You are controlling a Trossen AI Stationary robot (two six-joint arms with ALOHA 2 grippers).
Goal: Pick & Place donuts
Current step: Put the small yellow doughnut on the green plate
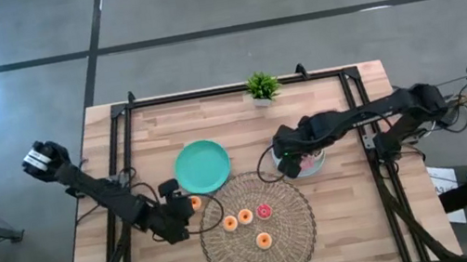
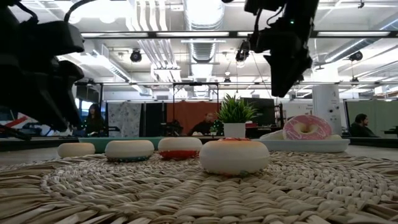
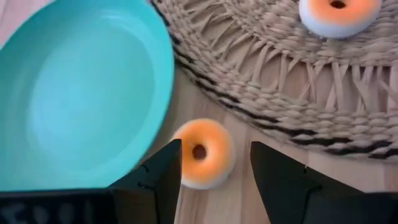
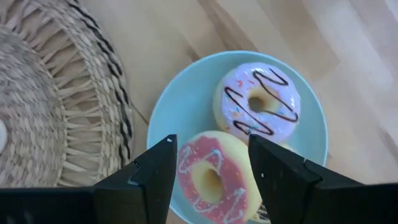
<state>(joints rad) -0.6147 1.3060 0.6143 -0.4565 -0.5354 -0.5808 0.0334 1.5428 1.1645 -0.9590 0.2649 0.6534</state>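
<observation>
At lower left of the high view, the left gripper (image 1: 183, 216) hangs with jaws spread astride a small orange donut (image 3: 203, 152) beside the teal plate (image 1: 201, 166), likely lining up a grasp, while the right gripper (image 4: 211, 171), jaws spread, hovers over a pink-frosted donut (image 4: 214, 177) on the light-blue plate (image 4: 180, 106)

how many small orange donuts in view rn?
4. Three lie on the wicker mat: two side by side and one nearer the front. The fourth sits on bare table between the open left gripper fingers. None looks hidden.
</observation>
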